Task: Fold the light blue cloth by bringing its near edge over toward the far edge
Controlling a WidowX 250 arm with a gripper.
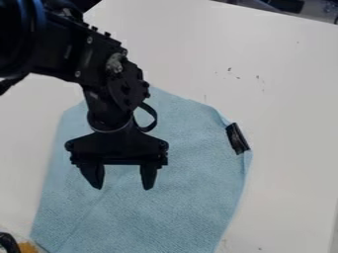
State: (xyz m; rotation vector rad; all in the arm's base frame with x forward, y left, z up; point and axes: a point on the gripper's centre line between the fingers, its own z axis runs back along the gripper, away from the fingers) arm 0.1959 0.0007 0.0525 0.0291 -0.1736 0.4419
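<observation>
- The fingers (148,177) of the black gripper (121,188) stand wide apart, with nothing held between them.
- They point down over the blue cloth (178,212), so the cloth lies straight behind and around their tips as I look; whether the tips touch it or hang just above, I can't tell.
- The cloth is spread on the white desk (290,94), its longer run going from under the arm (99,59) down to the bottom of the view. The line from one fingertip to the other goes across that run.
- A small black piece (237,138) sits on the cloth's right-hand edge, well off to the right of the fingers and somewhat higher in the view. Its long side slants steeply, upper left to lower right, along that edge.
- Of the two, the right-hand finger is nearer to that piece.
- A black loop (155,119) sticks out beside the wrist, on the side towards the piece.
- Something dark (9,243) pokes in at the bottom left corner, near the cloth.
</observation>
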